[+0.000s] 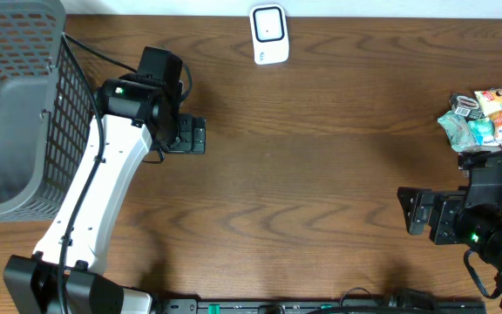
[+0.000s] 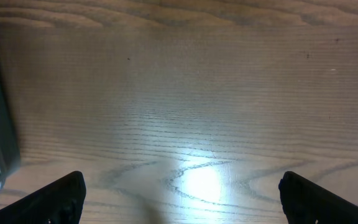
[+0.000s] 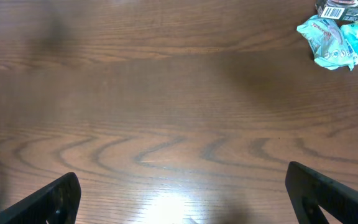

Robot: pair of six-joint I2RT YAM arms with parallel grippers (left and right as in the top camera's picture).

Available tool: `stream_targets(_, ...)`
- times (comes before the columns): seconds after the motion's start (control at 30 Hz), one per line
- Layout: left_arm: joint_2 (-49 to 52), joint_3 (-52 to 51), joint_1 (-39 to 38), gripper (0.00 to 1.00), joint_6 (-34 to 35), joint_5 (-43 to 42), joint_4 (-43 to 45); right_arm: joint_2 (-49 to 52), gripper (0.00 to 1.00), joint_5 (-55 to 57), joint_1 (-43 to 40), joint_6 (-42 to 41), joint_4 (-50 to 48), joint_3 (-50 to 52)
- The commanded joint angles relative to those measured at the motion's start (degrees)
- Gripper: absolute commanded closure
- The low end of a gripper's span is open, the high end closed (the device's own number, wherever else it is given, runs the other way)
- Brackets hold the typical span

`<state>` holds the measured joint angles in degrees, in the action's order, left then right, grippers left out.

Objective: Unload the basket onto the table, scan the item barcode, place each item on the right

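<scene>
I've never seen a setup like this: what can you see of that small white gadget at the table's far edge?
The white gadget is a small box with rounded corners, smooth and plastic-looking, with a dark-outlined rounded square on its face. It rests on the brown wooden table at the far edge, near the middle, a little askew. Nothing else touches it. Only the overhead view shows it.

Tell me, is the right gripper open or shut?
Open. The right gripper shows its fingers far apart, only bare table between them.
</scene>
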<state>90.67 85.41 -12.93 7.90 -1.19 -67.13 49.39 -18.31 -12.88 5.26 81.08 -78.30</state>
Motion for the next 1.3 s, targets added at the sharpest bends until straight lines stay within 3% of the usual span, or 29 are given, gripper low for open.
stream_targets(0.0, 0.1, -0.1, 0.0, 0.02, 0.3, 0.3, -0.2, -0.3, 0.01, -0.7, 0.2, 0.4, 0.0, 0.2)
stream_targets(0.5, 0.1, -0.1, 0.0, 0.02, 0.3, 0.3, -0.2, -1.1, 0.01, 2.1, 1.6, 1.7, -2.0, 2.9)
stream_targets(0.83, 0.1, -0.1, 0.0, 0.02, 0.3, 0.3, -0.2, -23.9, 0.01, 0.6, 4.9, 0.5, -30.4, 28.7)
stream_targets(1.0, 0.1, -0.1, 0.0, 0.02, 0.3, 0.3, -0.2, -34.8, 0.01, 0.5, 4.9, 0.2, -39.4, 40.5)
stream_targets(1.27, 0.1, -0.1, 0.0, 0.02, 0.3, 0.3, -0.2, -44.4, 0.01, 1.9, 7.8, -3.2, -56.8, 56.4)
